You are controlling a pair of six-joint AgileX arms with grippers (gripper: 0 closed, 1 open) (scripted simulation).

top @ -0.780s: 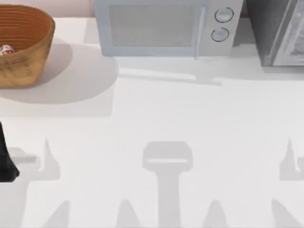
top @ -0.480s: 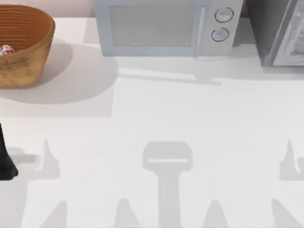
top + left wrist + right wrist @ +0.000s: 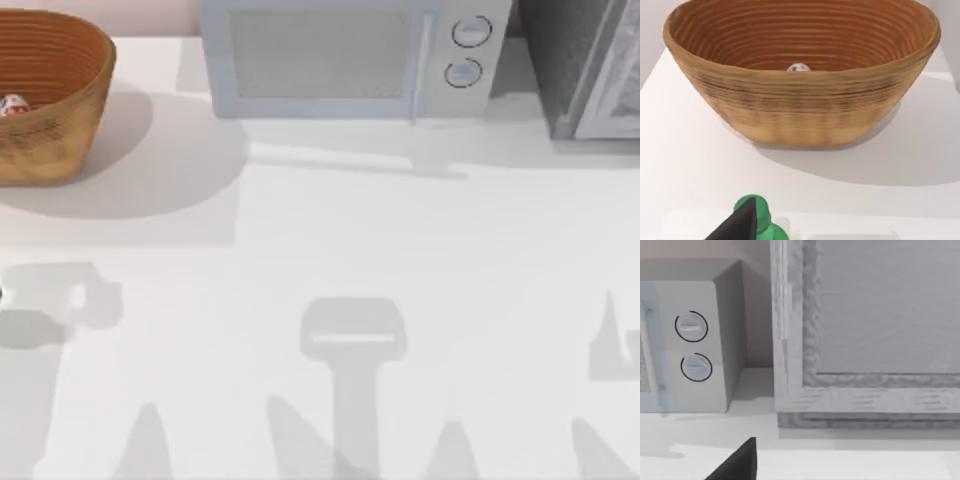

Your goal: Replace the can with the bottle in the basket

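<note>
Basket (image 3: 60,100) sits at the desk's far left corner, can (image 3: 798,67) inside. Left end effector (image 3: 742,225) beside green bottle (image 3: 760,222); finger state cannot tell. Judged step: can removal pending

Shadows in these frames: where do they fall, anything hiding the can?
Top view: basket casts a broad soft shadow rightward over the table; arm-shaped shadows along the near edge. Left wrist view: shadow pools beside the basket; the can peeks over the rim, lit, mostly hidden by the wall.
</note>
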